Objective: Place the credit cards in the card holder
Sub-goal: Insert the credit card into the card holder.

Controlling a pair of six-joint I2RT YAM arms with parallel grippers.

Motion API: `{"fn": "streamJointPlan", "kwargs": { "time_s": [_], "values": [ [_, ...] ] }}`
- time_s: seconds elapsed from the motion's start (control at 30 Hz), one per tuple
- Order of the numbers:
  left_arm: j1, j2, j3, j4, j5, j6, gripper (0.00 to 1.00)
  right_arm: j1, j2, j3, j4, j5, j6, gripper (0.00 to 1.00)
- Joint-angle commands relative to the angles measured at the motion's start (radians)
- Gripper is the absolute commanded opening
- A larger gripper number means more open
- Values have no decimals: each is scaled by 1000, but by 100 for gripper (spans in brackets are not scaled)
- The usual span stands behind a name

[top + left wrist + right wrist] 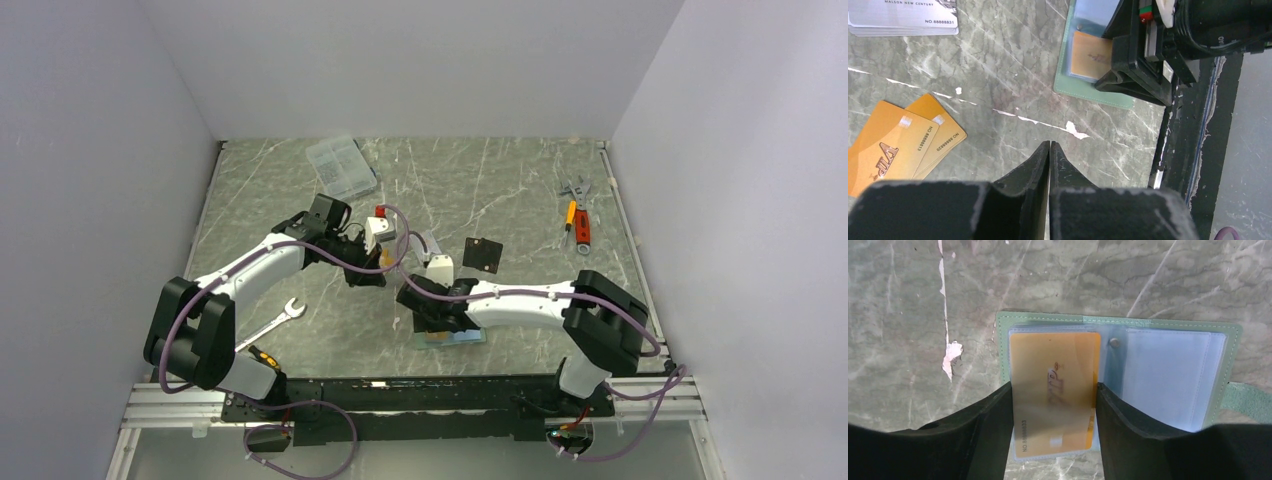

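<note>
The card holder (1048,317) lies open on the table, grey-green outside with light blue sleeves, and its snap tab (1248,400) sticks out at the right. An orange-gold credit card (1055,365) lies on its left half. My right gripper (1053,386) is open across this card, one finger against each long edge. In the left wrist view two more orange-gold cards (893,145) overlap on the table, and a stack of silvery-white cards (903,17) lies at the top left. My left gripper (1050,145) hovers shut and empty between them and the holder (1083,92).
A clear compartment box (342,167) sits at the back left. A flat black square (483,255) lies right of centre. A wrench (270,325) lies by the left arm, and red-handled tools (577,215) at the far right. The black frame rail (1193,135) borders the table's front edge.
</note>
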Motion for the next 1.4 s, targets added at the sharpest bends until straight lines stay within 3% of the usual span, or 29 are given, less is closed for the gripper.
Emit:
{"fn": "streamJointPlan", "kwargs": {
  "time_s": [0.0, 0.07, 0.23, 0.37, 0.57, 0.87, 1.13, 1.37],
  "values": [
    [4, -31, 34, -17, 15, 9, 10, -30, -12, 61, 6, -27, -42, 61],
    [4, -29, 39, -19, 14, 6, 11, -42, -31, 67, 14, -42, -57, 71],
    [4, -21, 44, -30, 11, 15, 11, -102, -117, 40, 39, -121, -82, 81],
    [4, -3, 37, -27, 19, 19, 12, -139, -234, -22, -3, -115, -59, 84],
    [-34, 19, -6, 30, 32, 2, 13, -224, -560, -245, -74, -128, 27, 89],
    [-176, 108, -6, 81, 9, -10, 13, -281, -884, -551, 17, -282, 162, 90],
    [-224, 207, 67, 125, 51, -41, 15, -312, -959, -677, 138, -248, 189, 86],
    [-247, 217, 79, 110, 57, -51, 17, -310, -791, -616, 152, -157, 147, 85]
  ]
}}
